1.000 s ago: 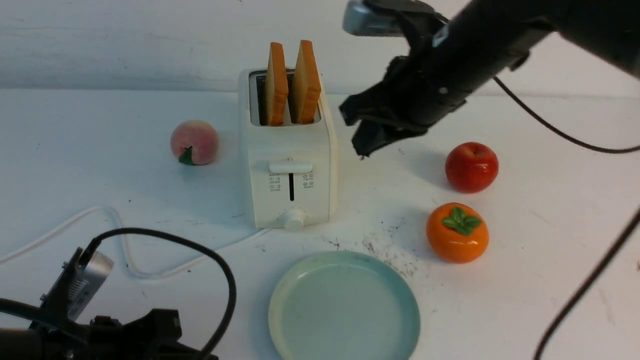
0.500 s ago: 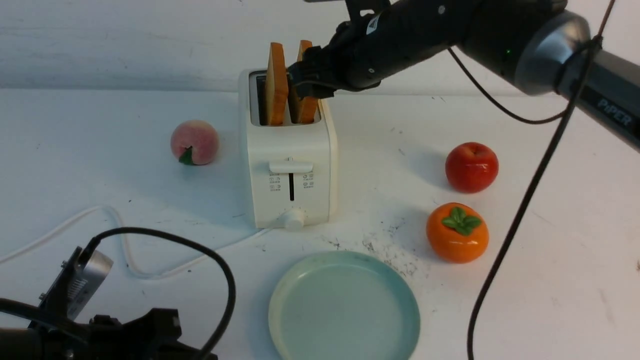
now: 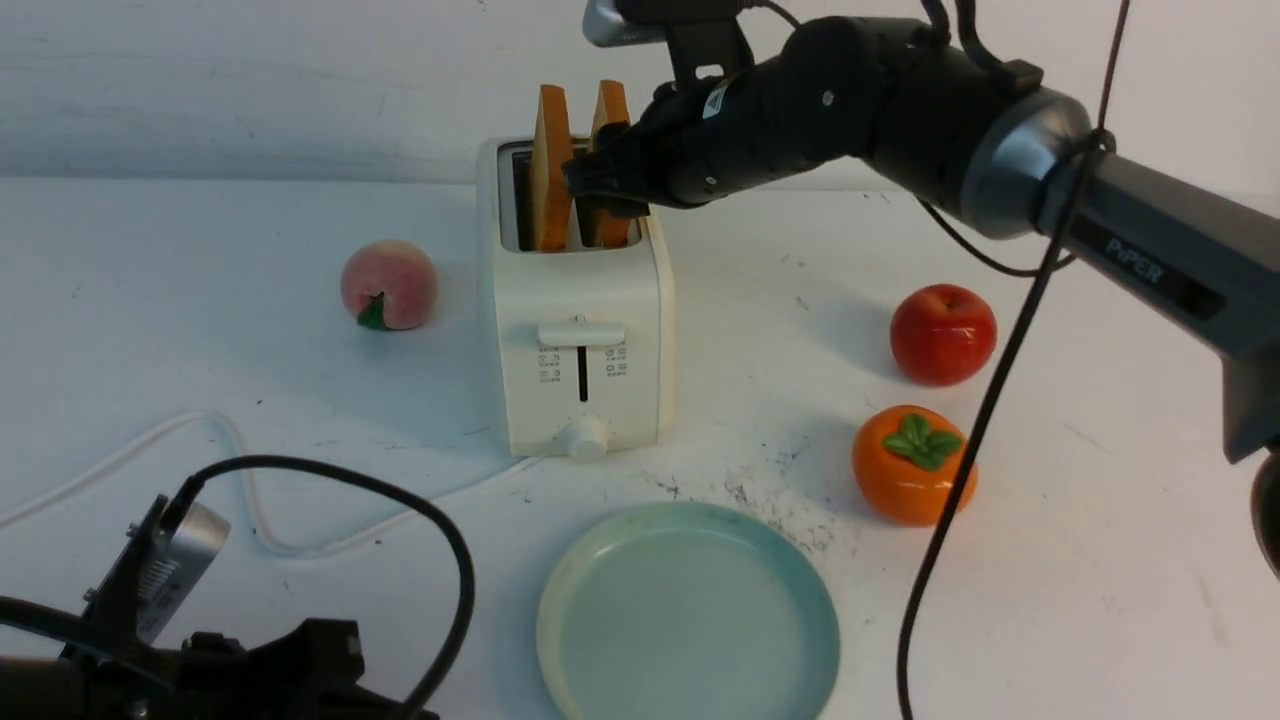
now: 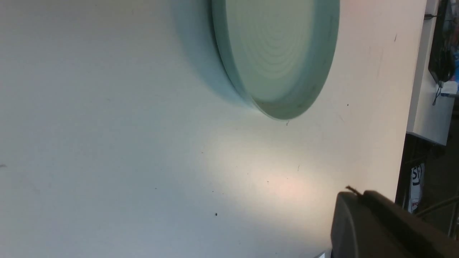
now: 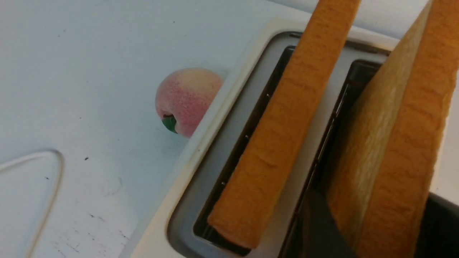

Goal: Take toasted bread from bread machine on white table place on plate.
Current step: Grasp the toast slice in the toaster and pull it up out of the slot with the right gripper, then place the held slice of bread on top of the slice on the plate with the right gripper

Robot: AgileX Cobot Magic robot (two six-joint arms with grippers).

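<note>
My left claw (image 3: 330,660) hung low over the white table (image 3: 1050,560), out at about 8 o'clock from the plate (image 3: 690,620). Its two fingers were pressed together with nothing between them. A pink peach (image 3: 389,284) sat on the table at 9 o'clock from the bread machine (image 3: 583,320), a little way off and not touching it. The bread machine stood in the middle of the table with its lever and knob facing me. The toasted bread was in it, one slice in each slot, both standing up with their tops poking out. The left slice (image 3: 552,170) stood alone and nothing touched it. My right claw (image 3: 600,185) reached in from 2 o'clock, over the top of the bread machine, and was closing around the right slice (image 3: 612,108). In my right wrist view, one dark finger (image 5: 315,225) sat in the gap between the two slices, by the right slice's pale face, and the other dark finger sat on its far side. The plate lay flat at 5 o'clock from the bread machine, close to it, with no bread on it. A red apple (image 3: 943,333) sat at 3 o'clock from the bread machine, well apart. An orange fruit with a green leaf top (image 3: 914,465) sat just at 6 o'clock from the apple.
</note>
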